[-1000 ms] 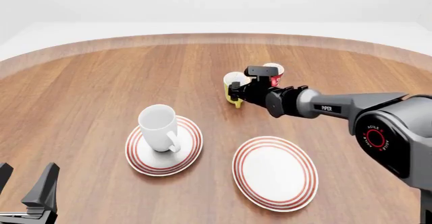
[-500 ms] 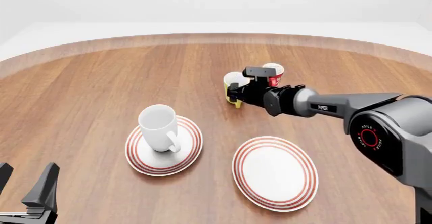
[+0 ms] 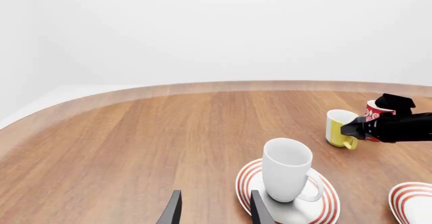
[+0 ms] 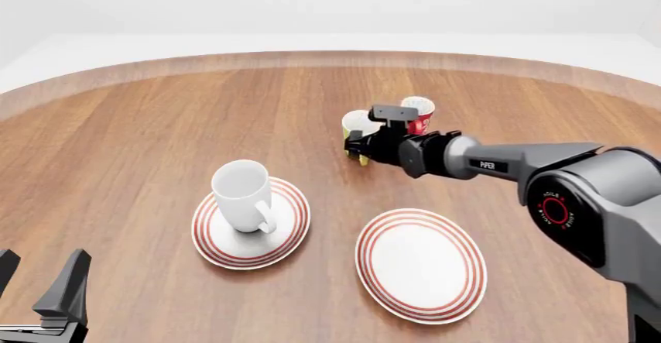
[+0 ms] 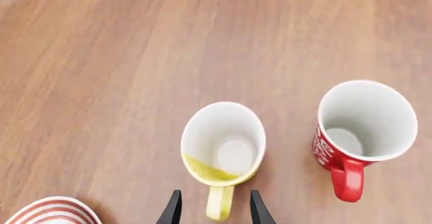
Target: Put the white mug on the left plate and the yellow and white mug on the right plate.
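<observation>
In the left wrist view, the white mug [image 3: 287, 169] is seen standing upright on the left plate [image 3: 322, 211], with its handle turned to about 4 o'clock; this half of the task is judged to be done. The mug's mouth is light inside and no content can be made out. The left gripper [image 3: 212, 211] is seen only as two dark finger tips held apart with nothing between them; it is judged to be parked. At about 2 o'clock from the white mug, the yellow and white mug [image 3: 339, 128] stands on the table [image 3: 135, 143], and the right gripper [image 3: 354, 129] is at its handle.

In the front view, the left gripper [image 4: 36, 289] rests at the near left corner, wide and empty; the right plate [image 4: 420, 264] lies bare at 3 o'clock from the left plate [image 4: 284, 238]. The yellow and white mug [image 4: 358, 130] is at 12 o'clock from the right plate, well apart from it; a red mug [image 4: 417, 112] stands just beside it.

In the right wrist view, the yellow and white mug [image 5: 223, 145] is empty, and so is the red mug [image 5: 364, 125]. The right gripper [image 5: 214, 211] is open, one finger on each side of the yellow handle [image 5: 217, 206]; contact cannot be told. The handle is judged to be chosen as the grip because the body is too wide.
</observation>
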Motion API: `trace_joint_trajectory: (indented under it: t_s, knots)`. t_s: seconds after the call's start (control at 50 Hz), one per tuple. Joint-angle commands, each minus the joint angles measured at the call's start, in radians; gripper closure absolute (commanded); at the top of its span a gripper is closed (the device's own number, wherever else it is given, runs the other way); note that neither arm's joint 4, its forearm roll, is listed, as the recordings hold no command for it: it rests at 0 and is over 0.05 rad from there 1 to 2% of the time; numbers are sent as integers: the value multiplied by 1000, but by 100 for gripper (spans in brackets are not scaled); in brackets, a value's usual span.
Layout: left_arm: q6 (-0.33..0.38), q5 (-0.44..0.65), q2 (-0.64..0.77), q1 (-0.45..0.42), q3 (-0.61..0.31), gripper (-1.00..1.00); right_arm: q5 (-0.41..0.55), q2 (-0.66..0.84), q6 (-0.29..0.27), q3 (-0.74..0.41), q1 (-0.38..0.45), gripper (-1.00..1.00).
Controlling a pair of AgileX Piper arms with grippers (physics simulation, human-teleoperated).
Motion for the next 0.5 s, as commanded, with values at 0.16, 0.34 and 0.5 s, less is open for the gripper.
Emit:
trace_joint_trajectory:
  t_s: [0.16, 0.34, 0.5]
  knots:
    - [0, 0, 0, 0, 0, -100, 40, 27, 26, -41, 16, -100]
    - [0, 0, 0, 0, 0, -100, 48, 38, 43, -50, 21, -100]
    - [0, 0, 0, 0, 0, -100, 55, 44, 54, -54, 10, -100]
